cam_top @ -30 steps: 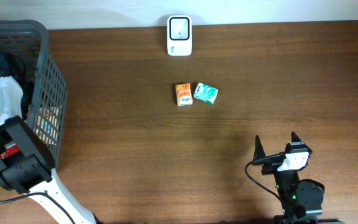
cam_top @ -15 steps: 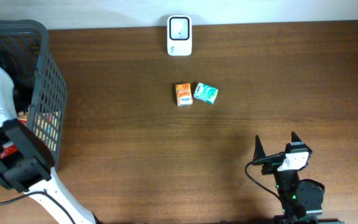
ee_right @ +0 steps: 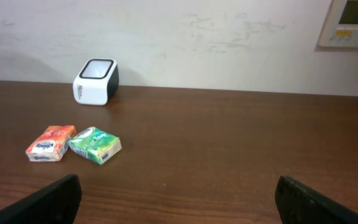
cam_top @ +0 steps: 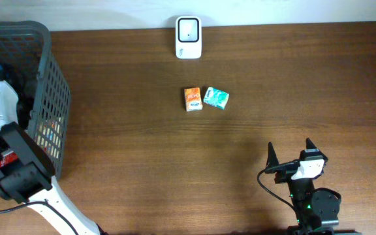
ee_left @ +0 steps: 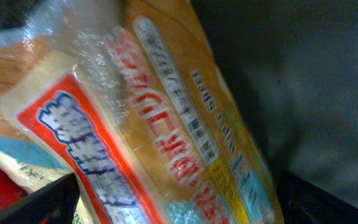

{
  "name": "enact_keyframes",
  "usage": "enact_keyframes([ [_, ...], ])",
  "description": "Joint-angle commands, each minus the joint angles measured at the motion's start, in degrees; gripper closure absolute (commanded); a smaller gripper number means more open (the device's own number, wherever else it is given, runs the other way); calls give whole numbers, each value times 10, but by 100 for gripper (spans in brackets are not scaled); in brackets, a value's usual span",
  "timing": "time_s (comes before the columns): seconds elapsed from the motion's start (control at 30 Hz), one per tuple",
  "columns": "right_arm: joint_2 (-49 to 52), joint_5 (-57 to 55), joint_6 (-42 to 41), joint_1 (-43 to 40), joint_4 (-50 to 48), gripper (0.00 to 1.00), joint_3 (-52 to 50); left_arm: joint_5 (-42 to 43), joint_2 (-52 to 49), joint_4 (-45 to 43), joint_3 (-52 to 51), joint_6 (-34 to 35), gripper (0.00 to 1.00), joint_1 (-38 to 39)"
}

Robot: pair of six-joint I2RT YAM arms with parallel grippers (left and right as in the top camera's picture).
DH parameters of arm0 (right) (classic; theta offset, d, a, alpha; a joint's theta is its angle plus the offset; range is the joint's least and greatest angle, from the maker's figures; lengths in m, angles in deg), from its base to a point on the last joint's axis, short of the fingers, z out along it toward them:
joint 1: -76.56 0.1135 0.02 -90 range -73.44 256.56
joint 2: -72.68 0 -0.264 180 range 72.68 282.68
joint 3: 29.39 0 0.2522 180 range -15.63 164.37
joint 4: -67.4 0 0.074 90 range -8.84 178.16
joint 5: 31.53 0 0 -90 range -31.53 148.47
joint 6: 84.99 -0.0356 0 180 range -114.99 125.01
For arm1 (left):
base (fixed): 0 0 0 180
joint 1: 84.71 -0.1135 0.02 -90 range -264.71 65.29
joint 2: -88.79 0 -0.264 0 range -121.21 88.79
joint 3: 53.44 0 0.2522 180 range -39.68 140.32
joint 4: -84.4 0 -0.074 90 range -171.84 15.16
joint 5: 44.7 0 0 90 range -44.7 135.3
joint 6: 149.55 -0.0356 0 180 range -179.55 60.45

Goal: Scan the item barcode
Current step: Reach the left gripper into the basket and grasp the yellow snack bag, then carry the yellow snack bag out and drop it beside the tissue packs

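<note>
In the left wrist view a crinkly clear packet [ee_left: 160,124] with orange, red and blue print fills the frame, close under my left gripper [ee_left: 179,208]. The gripper is open, and its dark fingertips [ee_left: 48,202] stand wide on either side of the packet. Seen from overhead, the left arm [cam_top: 2,108] reaches down into the grey basket [cam_top: 51,85]. My right gripper [cam_top: 291,155] [ee_right: 179,202] stands open and empty above the table's front right. The white scanner [cam_top: 188,38] [ee_right: 96,81] stands at the back edge.
An orange pack [cam_top: 192,99] [ee_right: 50,143] and a green pack [cam_top: 216,98] [ee_right: 94,145] lie side by side mid-table, in front of the scanner. The basket's mesh walls close in the left arm. Other packets lie under the one in view.
My left gripper has opened wider and its arm has shifted slightly inside the basket. The right arm and the packs on the table have not moved.
</note>
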Motion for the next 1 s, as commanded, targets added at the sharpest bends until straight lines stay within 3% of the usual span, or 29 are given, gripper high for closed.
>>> enact_keyframes([
  [0.0, -3, -3, 4, -4, 2, 2, -5, 37, -5, -21, -33, 5, 1, -2],
  [0.07, -3, -3, 4, -4, 2, 2, -5, 37, -5, -22, -33, 5, 7, -2],
  [0.1, -3, -3, 4, -4, 2, 2, -5, 37, -5, -23, -33, 5, 26, -2],
  [0.13, -3, -3, 4, -4, 2, 2, -5, 37, -5, -26, -33, 5, 67, -2],
  [0.17, -3, -3, 4, -4, 2, 2, -5, 37, -5, -27, -30, 5, 94, -2],
  [0.2, -3, -3, 4, -4, 2, 2, -5, 37, -5, -25, -22, 5, 100, -2],
  [0.37, -3, -3, 4, -4, 2, 2, -5, 42, 4, 45, 130, 5, 100, -2],
  [0.53, -3, -3, 4, -4, 2, 2, -5, 75, 28, 139, 463, 5, 100, -2],
  [0.63, -3, -3, 4, -4, 2, 1, -5, 152, 71, 165, 620, 5, 100, -2],
  [0.67, -3, -3, 4, -4, 2, 1, -5, 225, 88, 174, 657, 5, 100, 2],
  [0.77, -3, -3, 4, -4, 2, 2, -5, 386, 115, 177, 695, 5, 100, 38],
  [0.8, -3, -3, 4, -4, 2, 2, -5, 405, 118, 177, 701, 5, 100, 58],
  [0.9, -3, -3, 4, -4, 2, 2, -5, 405, 115, 183, 694, -59, 100, 157],
  [0.97, -3, -3, 4, -4, 2, 1, -5, 395, 109, 189, 679, -59, 100, 211],
])
